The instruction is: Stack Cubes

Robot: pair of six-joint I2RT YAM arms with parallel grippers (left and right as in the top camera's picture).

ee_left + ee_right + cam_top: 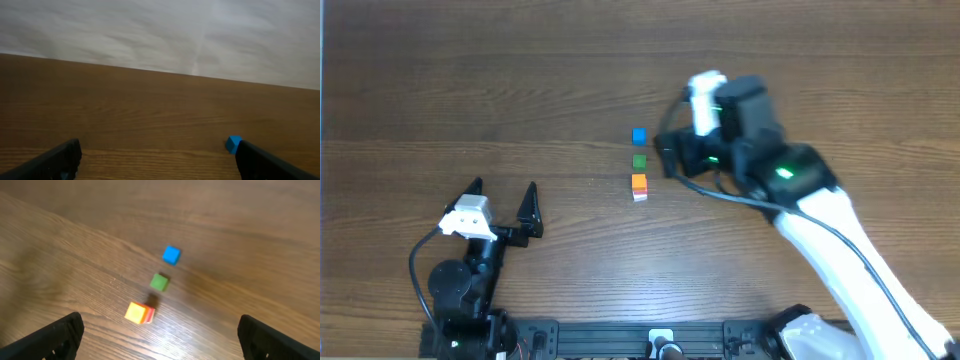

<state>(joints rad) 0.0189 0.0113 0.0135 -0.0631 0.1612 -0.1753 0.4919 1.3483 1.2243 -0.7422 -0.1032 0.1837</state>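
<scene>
The orange cube (135, 312) seems to sit on a red cube (151, 313); the green cube (159, 282) and blue cube (171, 255) wait; the left claw (157, 152) and right claw (160, 327) are wide.

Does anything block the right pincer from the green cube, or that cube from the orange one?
Nothing visible does. The right pincer hangs open near the row, no object before the green cube. Bare table lies between it and the orange cube; the blue cube sits on the other side.

**user1:** what's the surface there?
**user2:** brown wood-grain desk (470, 80), grain running sideways in the top view. There's a pale grey wall (150, 30) behind its far edge.
</scene>
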